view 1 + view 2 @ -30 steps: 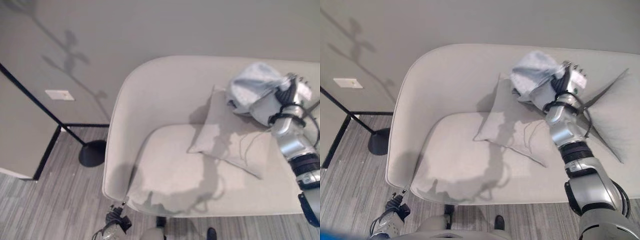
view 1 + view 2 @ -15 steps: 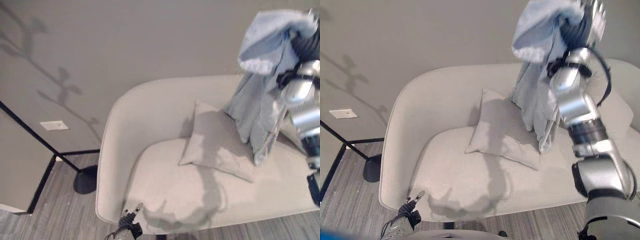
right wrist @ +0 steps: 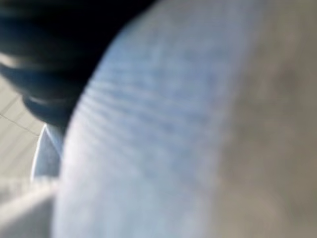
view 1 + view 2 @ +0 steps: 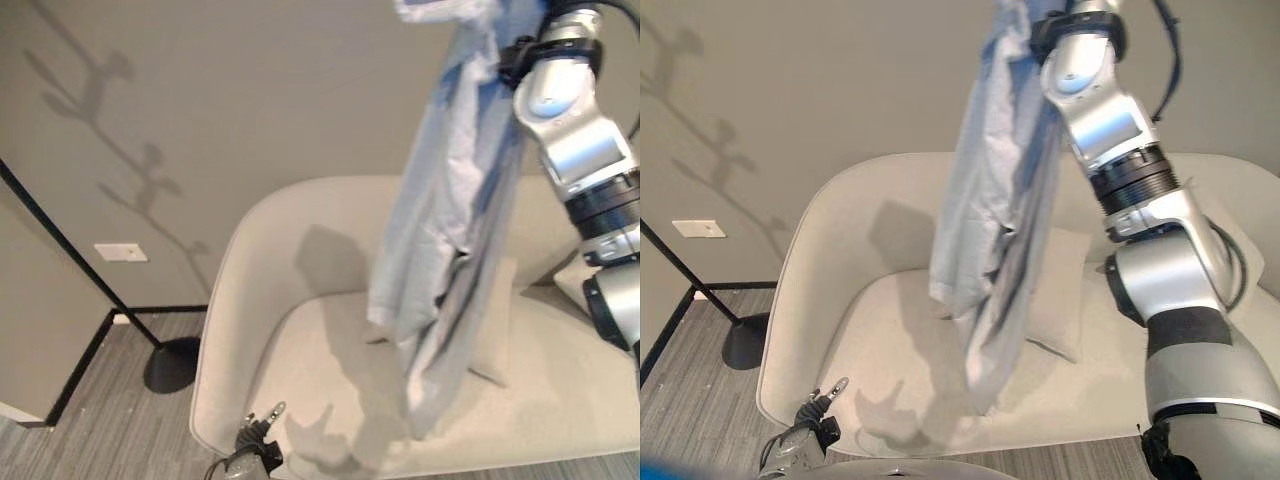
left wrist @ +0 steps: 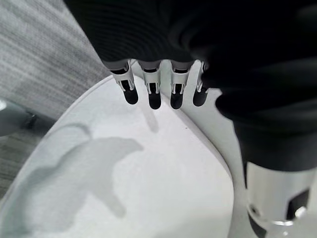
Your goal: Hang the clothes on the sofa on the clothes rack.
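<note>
Now shirt (image 4: 450,230) higher, off sofa (image 4: 300,270).

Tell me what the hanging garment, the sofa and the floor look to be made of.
Garment: thin woven cloth, pale blue, matte; it hangs limp in long soft folds, likely cotton.
Sofa: cream upholstery, matte and smooth, with rounded padded edges; whether fabric or faux leather is unclear.
Floor: grey streaked planks, looking like laminate or vinyl in a wood pattern.
</note>
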Controlling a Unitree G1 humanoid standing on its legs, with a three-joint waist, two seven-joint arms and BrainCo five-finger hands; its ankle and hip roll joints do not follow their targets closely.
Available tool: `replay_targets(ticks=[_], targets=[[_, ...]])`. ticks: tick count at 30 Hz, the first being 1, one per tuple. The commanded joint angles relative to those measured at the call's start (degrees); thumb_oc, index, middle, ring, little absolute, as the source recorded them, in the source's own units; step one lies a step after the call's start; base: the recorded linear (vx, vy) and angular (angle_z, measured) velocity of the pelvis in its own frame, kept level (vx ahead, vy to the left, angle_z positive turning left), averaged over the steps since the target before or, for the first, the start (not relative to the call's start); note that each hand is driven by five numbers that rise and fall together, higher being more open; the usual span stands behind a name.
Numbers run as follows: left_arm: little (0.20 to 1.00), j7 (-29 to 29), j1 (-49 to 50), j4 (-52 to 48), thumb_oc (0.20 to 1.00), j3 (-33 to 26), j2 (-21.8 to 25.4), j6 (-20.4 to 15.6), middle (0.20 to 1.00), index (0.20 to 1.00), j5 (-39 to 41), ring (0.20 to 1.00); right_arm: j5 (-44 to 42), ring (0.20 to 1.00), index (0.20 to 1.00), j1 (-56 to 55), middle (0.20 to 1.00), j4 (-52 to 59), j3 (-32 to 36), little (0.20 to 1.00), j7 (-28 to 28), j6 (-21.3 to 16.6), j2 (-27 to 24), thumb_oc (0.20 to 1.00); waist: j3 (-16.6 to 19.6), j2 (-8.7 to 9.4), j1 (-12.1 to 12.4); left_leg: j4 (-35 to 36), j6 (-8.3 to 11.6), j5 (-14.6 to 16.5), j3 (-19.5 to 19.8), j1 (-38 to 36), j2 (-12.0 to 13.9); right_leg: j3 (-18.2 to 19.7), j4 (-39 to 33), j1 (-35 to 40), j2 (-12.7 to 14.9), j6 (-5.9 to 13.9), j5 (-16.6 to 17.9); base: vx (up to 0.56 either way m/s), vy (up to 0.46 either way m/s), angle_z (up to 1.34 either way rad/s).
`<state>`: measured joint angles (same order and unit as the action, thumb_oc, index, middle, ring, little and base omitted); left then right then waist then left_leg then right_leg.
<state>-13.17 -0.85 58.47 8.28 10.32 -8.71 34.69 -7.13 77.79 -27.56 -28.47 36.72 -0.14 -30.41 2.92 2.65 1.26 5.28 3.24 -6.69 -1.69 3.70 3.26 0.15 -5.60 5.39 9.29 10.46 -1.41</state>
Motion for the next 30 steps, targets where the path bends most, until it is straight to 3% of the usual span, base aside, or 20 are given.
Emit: replay_targets(ticks=[1, 5, 9, 11, 13, 19, 30], targets=[[1.000, -6.20, -4.80, -1.39, 1.000, 0.35, 4.77, -3.36, 1.000, 1.000, -6.29, 1.000, -5.85, 0.200, 0.200, 3.92, 0.200, 0.88, -2.40, 0.200, -2.56, -5.18, -0.42, 0.200, 1.50, 4.00, 0.11, -0.28, 2.04, 2.98, 0.66, 1.03, 3.22, 0.56, 0.60, -2.31, 0.57, -2.83, 2.16, 0.00, 0.000, 0.00], [1.000, -9.39, -5.74, -3.51, 1.000, 0.98, 4.84, -3.11, 1.000, 1.000, -10.46, 1.000, -6.99, 0.200, 0.200, 1.34, 0.200, 6.16, -4.09, 0.200, -4.02, -5.51, -0.11, 0.200, 1.47, 4.05, -0.14, -0.28, 2.12, 2.98, 0.63, 0.83, 3.36, 0.65, 0.60, -2.23, 0.46, -3.03, 2.01, 0.00, 0.000, 0.00], [1.000, -17.25, -7.24, -8.86, 1.000, 3.73, 6.12, -1.77, 1.000, 1.000, -24.97, 1.000, -6.21, 0.200, 0.200, -4.26, 0.200, 16.72, -5.28, 0.200, -4.07, -6.58, 0.04, 0.200, 0.85, 4.13, -0.54, -0.28, 2.33, 2.94, 0.27, 0.61, 3.88, 1.04, 0.75, -2.49, 0.34, -3.14, 1.89, -0.01, -0.036, -0.01], [1.000, -19.00, -7.74, -9.55, 1.000, 4.89, 6.25, -1.36, 1.000, 1.000, -27.52, 1.000, -6.30, 0.200, 0.200, -5.67, 0.200, 18.94, -5.48, 0.200, -4.03, -7.05, 0.61, 0.200, 0.68, 4.12, -0.56, -0.28, 2.33, 2.95, 0.19, 0.54, 3.99, 1.08, 0.84, -2.54, 0.29, -3.16, 1.79, -0.01, -0.030, -0.06], [1.000, -23.36, -9.62, -10.03, 1.000, 7.69, 7.05, -1.30, 1.000, 1.000, -33.79, 1.000, -5.72, 0.200, 0.200, -8.92, 0.200, 23.07, -6.27, 0.200, -3.47, -7.61, 3.11, 0.200, 0.14, 3.82, -0.70, -0.28, 2.38, 2.96, -0.07, 0.37, 4.21, 1.15, 1.14, -2.62, 0.22, -3.13, 1.53, -0.01, -0.030, -0.08], [1.000, -33.63, -14.71, -5.25, 1.000, 14.20, 9.00, 1.12, 1.000, 1.000, -45.65, 1.000, -5.66, 0.200, 0.200, -8.51, 0.200, 20.83, -10.71, 0.200, 0.13, -10.20, 10.83, 0.200, -0.54, 3.13, -1.01, -0.28, 2.71, 2.82, -0.42, 0.17, 4.60, 1.22, 1.78, -3.01, 0.14, -3.18, 1.00, 0.00, -0.017, -0.02], [1.000, -35.04, -22.99, 2.83, 1.000, 28.00, 5.24, 3.01, 1.000, 1.000, -52.97, 1.000, -9.27, 0.200, 0.200, -0.88, 0.200, 10.37, -17.14, 0.200, 1.28, -14.26, 22.05, 0.200, 0.00, 2.97, -2.45, -0.28, 2.77, 2.68, -0.49, 0.42, 4.96, 2.26, 1.82, -3.65, -0.31, -3.57, 0.85, 0.00, -0.003, 0.00]])
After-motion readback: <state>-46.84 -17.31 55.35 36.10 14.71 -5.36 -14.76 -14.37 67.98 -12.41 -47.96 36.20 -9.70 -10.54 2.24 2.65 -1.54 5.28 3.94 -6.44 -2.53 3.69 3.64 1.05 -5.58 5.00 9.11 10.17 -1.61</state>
